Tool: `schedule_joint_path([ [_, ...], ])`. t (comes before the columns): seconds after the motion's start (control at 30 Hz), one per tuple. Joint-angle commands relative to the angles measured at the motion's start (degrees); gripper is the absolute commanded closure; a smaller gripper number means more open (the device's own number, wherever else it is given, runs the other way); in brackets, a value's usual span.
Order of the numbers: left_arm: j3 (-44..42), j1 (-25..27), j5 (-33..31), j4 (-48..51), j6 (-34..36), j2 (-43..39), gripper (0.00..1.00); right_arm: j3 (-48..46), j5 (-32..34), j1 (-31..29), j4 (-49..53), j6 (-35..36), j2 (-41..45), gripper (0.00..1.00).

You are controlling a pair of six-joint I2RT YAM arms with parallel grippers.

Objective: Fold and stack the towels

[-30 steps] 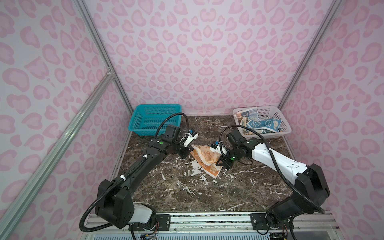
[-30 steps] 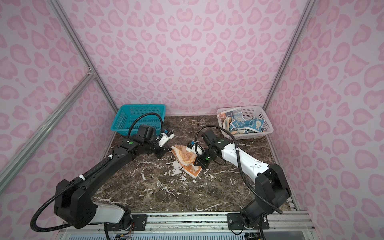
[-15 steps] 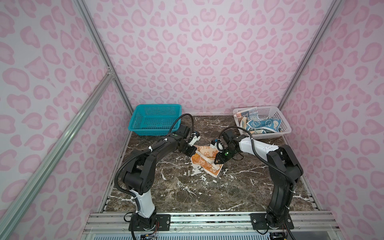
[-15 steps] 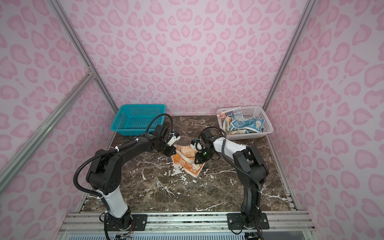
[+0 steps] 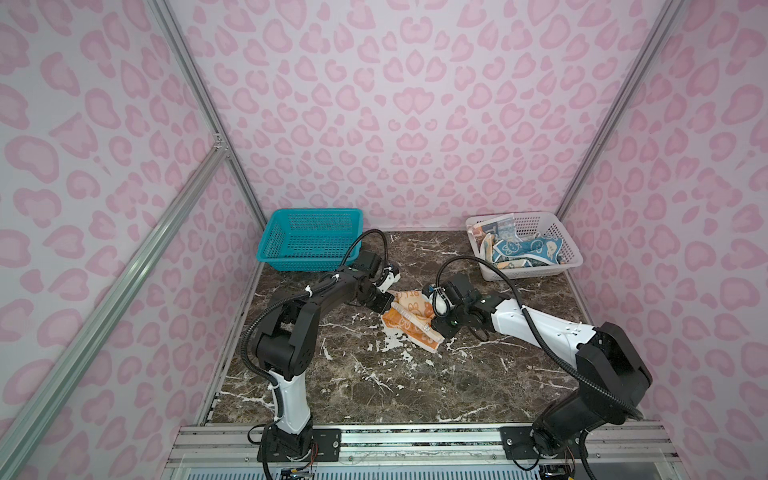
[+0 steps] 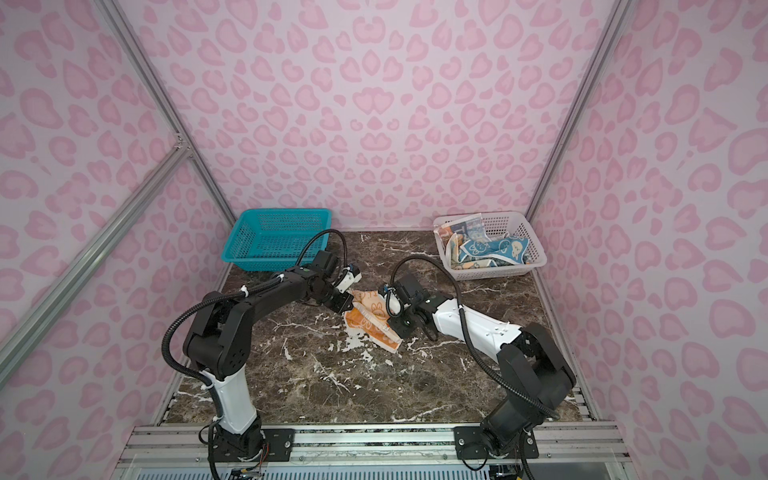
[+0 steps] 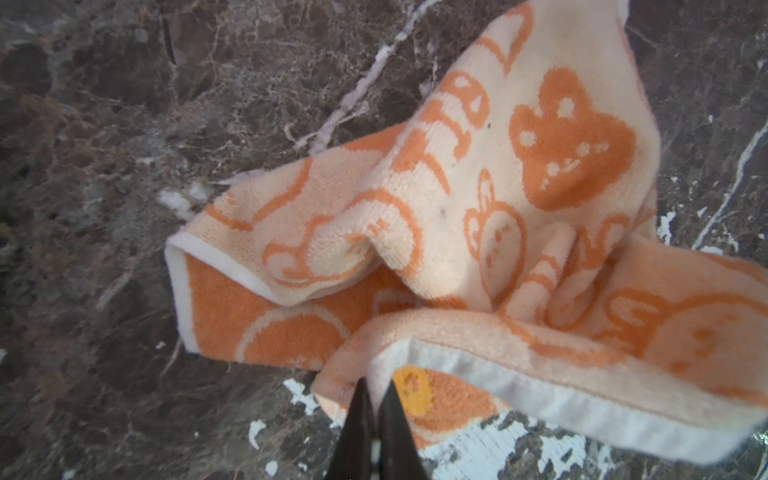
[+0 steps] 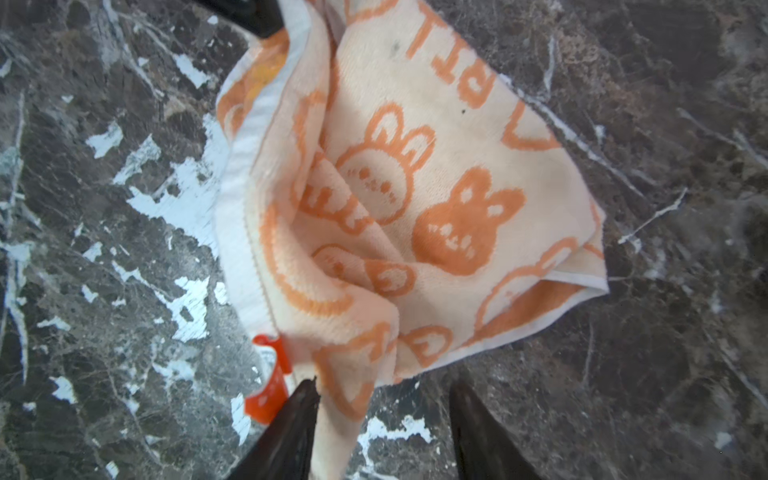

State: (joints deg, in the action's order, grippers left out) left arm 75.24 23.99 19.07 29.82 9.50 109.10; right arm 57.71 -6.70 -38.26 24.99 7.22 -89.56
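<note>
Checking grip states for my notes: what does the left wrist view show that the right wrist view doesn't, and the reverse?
Left wrist only: the left gripper shut on the white hem of the orange towel. Right wrist only: the right gripper with jaws apart, a towel corner between them, and a red tag. Both: the same towel, crumpled on the marble table.

**Left arm** (image 5: 328, 291): shown folded at the elbow above its base, with the forearm reaching low toward the middle. Its end effector (image 7: 376, 388) is closed, and the two fingers (image 7: 357, 428) are pinched together on a hemmed edge of the towel (image 7: 519, 166).

**Right arm** (image 5: 540, 330): shown stretched forward and inward, with the wrist angled down. Its end effector (image 8: 384, 384) is seen with the fingers (image 8: 291, 424) parted; a towel corner hangs between them and is not clamped.

In both top views the two end effectors are seen facing each other, near but apart.
</note>
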Motion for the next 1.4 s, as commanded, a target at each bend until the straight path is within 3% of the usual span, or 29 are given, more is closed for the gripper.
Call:
schedule_joint_path([
  [0.0, 0.94, -0.51, 0.56, -0.41, -0.19, 1.06, 0.97, -2.91, 6.85, -2.74, -3.56, 2.15, 1.81, 0.47],
  [0.37, 3.16, -1.16, 1.23, -0.33, -0.11, 2.71, 0.97, -6.39, 13.71, -13.03, -8.56, 0.27, 3.41, 0.43],
  [0.73, 2.93, -1.3, 1.48, -0.28, -0.01, 2.79, 0.97, -4.99, 23.31, -15.28, -6.6, 1.91, -1.4, 0.46],
  [0.87, 2.61, -1.29, 1.58, -0.31, -0.01, 2.79, 0.97, -4.92, 25.55, -15.29, -7.5, 1.65, -1.61, 0.55],
  [1.0, 2.58, -1.36, 1.67, -0.38, -0.1, 2.75, 0.97, -4.29, 25.6, -15.11, -7.25, 1.52, -1.65, 0.78],
  [1.17, 2.65, -1.36, 1.66, -0.87, -0.69, 2.31, 0.97, -4.23, 23.71, -13.39, -6.8, 0.95, -0.17, 1.0],
  [1.37, 2.77, -1.57, 2.72, -1.35, -1.14, -0.13, 0.97, -4.52, 15.95, -7.49, -6.85, 0.49, 4.67, 1.0],
])
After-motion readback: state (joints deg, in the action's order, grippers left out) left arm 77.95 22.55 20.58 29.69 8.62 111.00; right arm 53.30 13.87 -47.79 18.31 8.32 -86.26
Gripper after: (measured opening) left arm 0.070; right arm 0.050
